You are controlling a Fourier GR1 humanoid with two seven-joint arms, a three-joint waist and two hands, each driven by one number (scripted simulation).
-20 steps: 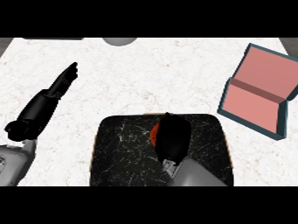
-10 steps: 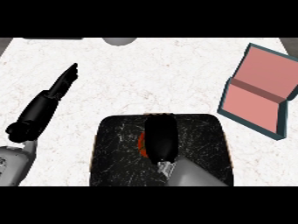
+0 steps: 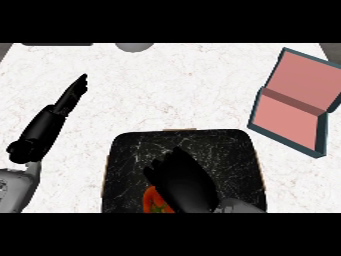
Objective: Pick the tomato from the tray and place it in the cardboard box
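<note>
Tomato (image 3: pixel 152 199), round and red, is lying in the dark marbled tray (image 3: pixel 232 150), and the right hand (image 3: pixel 182 181) is curling over it. The left hand (image 3: pixel 69 97) is lying flat with straight fingers on the white speckled bench (image 3: pixel 180 85). The box (image 3: pixel 300 105) is sitting open, well apart.

The right hand (image 3: pixel 184 182) is drawn back toward the lower edge of the tray (image 3: pixel 232 145) and turned, fingers now angled up-left. The tomato (image 3: pixel 155 200) is now exposed at the hand's lower left, near the tray's lower edge.
</note>
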